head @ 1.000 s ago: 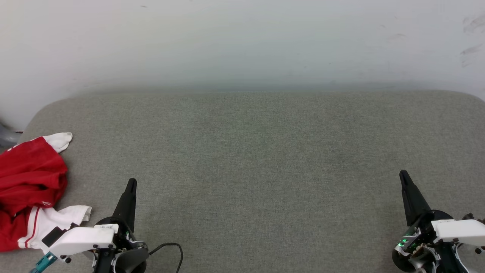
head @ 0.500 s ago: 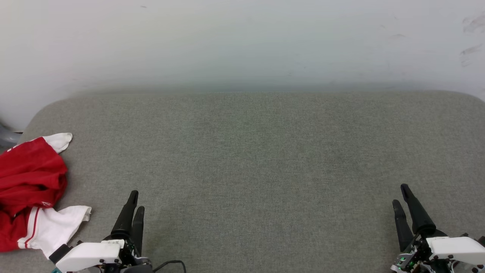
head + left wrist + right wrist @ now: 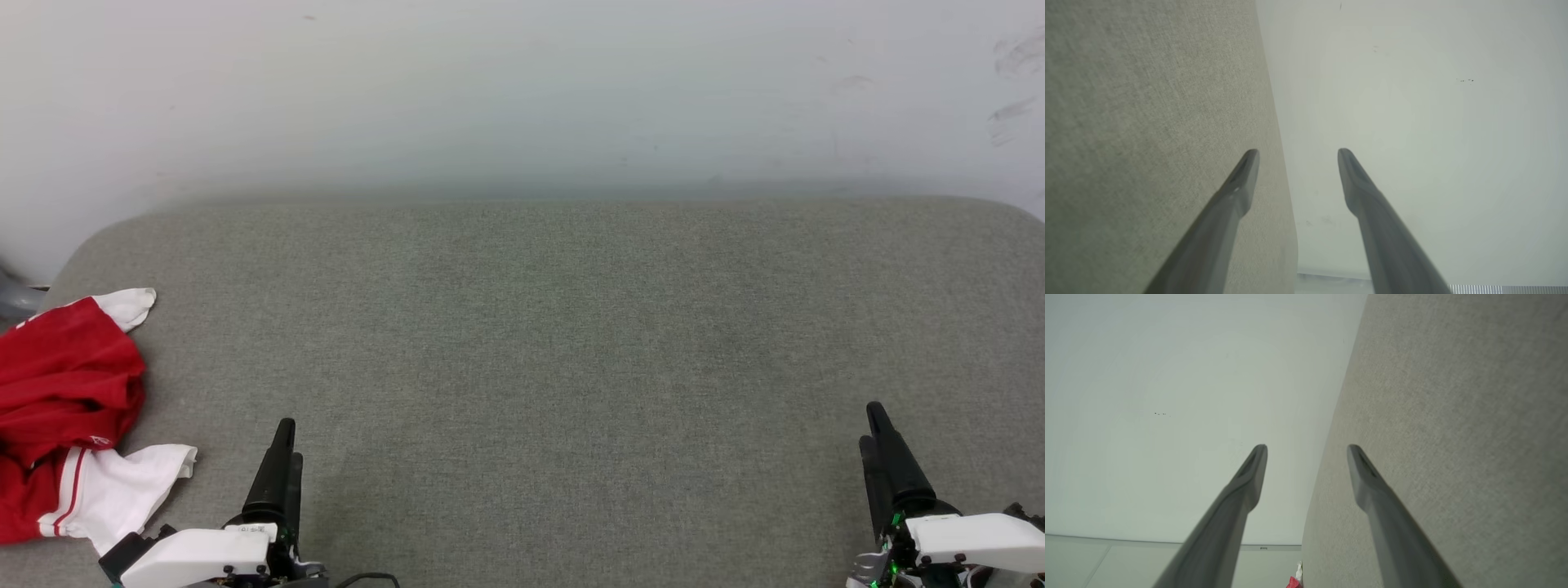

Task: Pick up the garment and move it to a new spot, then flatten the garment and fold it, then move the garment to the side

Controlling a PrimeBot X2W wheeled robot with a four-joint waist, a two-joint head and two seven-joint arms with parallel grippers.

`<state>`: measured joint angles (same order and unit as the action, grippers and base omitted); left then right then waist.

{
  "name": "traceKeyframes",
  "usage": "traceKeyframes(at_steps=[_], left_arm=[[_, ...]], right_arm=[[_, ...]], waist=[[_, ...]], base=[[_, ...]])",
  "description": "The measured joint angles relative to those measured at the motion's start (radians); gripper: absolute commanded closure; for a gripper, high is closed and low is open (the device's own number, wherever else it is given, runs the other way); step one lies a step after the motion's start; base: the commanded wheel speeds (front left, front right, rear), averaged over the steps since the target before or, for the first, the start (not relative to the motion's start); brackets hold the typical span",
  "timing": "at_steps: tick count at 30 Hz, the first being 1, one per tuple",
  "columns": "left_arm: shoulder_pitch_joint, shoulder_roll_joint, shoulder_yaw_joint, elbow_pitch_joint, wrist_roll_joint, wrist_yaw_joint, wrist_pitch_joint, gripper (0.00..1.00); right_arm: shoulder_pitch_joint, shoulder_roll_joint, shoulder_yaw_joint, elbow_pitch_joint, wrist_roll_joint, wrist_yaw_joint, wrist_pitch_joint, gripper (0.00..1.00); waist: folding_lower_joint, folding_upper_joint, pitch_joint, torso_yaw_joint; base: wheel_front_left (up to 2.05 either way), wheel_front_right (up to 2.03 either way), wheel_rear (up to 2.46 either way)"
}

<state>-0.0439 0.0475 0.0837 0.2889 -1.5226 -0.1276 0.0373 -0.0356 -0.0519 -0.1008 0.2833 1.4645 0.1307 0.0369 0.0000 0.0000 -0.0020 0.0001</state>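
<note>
Both my arms have just changed. A second ago each showed a single shut dark spike. Now the left pincer (image 3: 1296,153) has its two long dark fingers spread wide with nothing between them, and the right pincer (image 3: 1306,448) is likewise wide apart and empty. Both have also drawn back towards me, so less of each finger reaches out over the grey fabric-covered tabletop (image 3: 571,343). Each is rolled on its side, one finger over the cloth and the other against the pale wall (image 3: 522,90) beyond.

The crumpled red jersey-style garment (image 3: 69,384), with white short sleeves and red-and-white striped trim, lies in a heap just to the outer side of the left pincer. It is near that pincer but not touched, and one white sleeve trails towards that wrist. It is well apart from the right pincer, across the whole bare stretch of cloth.

I judge that nothing is picked up yet and the fingers are now ready to take hold. The left pincer is better placed to reach sideways for the heap, and the free area ahead of both pincers looks like a natural new spot for spreading it
</note>
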Motion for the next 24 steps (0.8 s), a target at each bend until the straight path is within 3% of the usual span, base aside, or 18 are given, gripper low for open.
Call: traceKeyframes(at_steps=[15, 19, 24], left_arm=[[0.015, 0.000, 0.081, -0.075, 0.185, 0.008, -0.061, 0.00], [0.026, 0.000, 0.046, -0.138, 0.300, 0.022, -0.090, 0.00], [0.041, 0.000, 0.044, -0.177, 0.381, 0.022, -0.107, 0.00]], right_arm=[[0.014, 0.000, -0.004, -0.081, -0.299, 0.000, -0.061, 0.00], [0.015, 0.000, 0.023, -0.160, -0.528, 0.000, -0.090, 0.00], [0.017, 0.001, 0.046, -0.202, -0.668, 0.000, -0.107, 0.00]], waist=[[0.0000, 0.0000, -0.003, 0.005], [0.0001, 0.0000, -0.003, 0.007], [0.0000, 0.0000, -0.005, 0.009]], base=[[0.00, 0.00, 0.00], [0.00, 0.00, 0.00], [0.00, 0.00, 0.00]])
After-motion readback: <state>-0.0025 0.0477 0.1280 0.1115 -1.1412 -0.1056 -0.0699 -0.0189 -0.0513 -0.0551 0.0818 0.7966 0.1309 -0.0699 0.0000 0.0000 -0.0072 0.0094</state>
